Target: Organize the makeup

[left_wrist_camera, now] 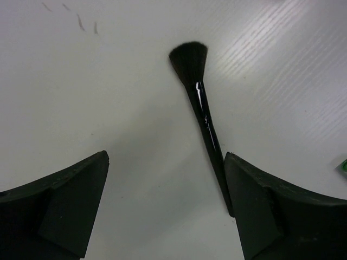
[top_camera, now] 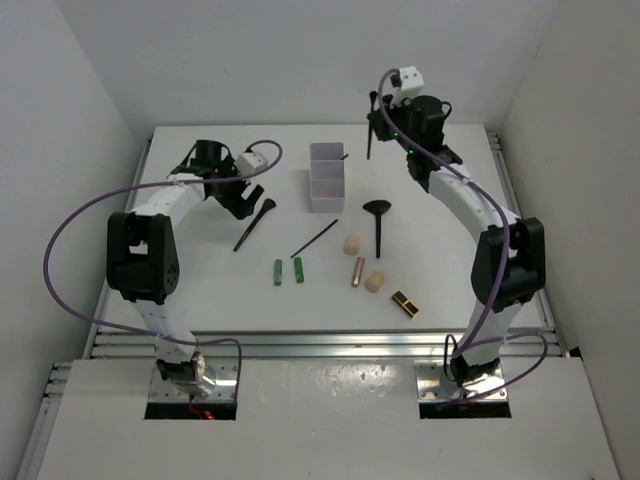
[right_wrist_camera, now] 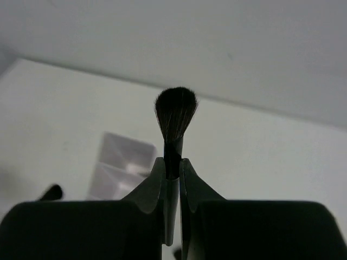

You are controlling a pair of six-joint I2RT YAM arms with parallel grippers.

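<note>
My left gripper (top_camera: 243,203) is open and low over the table; a black brush (top_camera: 254,225) lies on the table below it, with the bristles (left_wrist_camera: 188,58) pointing away. My right gripper (top_camera: 383,112) is raised at the back right, shut on another black brush (right_wrist_camera: 175,114) whose bristles stick out beyond the fingertips. On the table lie a fan brush (top_camera: 378,222), a thin dark pencil (top_camera: 315,238), two green tubes (top_camera: 278,272) (top_camera: 299,269), a rose-gold tube (top_camera: 357,271), two peach sponges (top_camera: 351,243) (top_camera: 374,282) and a black-gold lipstick (top_camera: 404,303).
A white three-compartment box (top_camera: 325,177) stands at the table's middle back, between the two grippers; it also shows in the right wrist view (right_wrist_camera: 122,162). A small dark tip sticks out at its far right corner. White walls enclose the table on three sides.
</note>
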